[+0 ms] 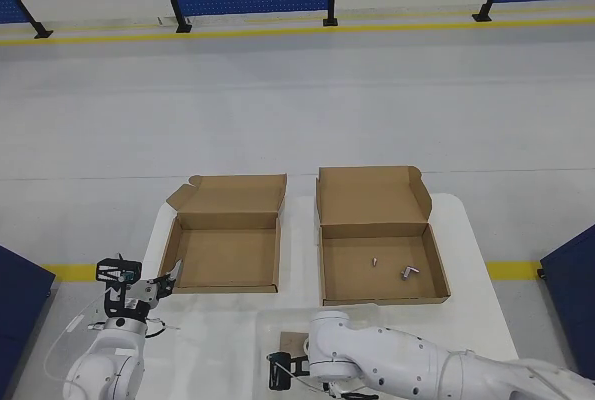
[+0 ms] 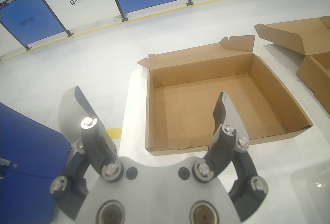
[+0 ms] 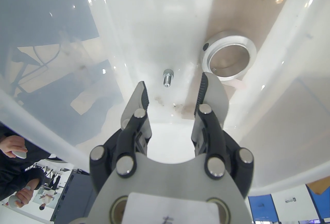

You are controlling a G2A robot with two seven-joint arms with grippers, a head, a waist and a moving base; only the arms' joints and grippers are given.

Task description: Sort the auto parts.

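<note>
Left claw [image 2: 149,93] gapes wide; open cardboard box [image 2: 201,70] just ahead; second box [image 2: 315,67] beside it.

Translucent bin walls [image 3: 283,36] hem the right gripper [image 3: 173,80] on both flanks; a metal ring [image 3: 229,55] sits just beyond one fingertip, a bolt [image 3: 167,76] straight ahead. Ahead of the left gripper [image 2: 150,91], an open-topped cardboard box [image 2: 270,135] presents its low near wall

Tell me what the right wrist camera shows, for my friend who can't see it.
The right claw is open and aimed at a small silver bolt lying in a cloudy white plastic tub. A shiny metal ring lies next to the bolt, close to one finger of the claw.
</note>
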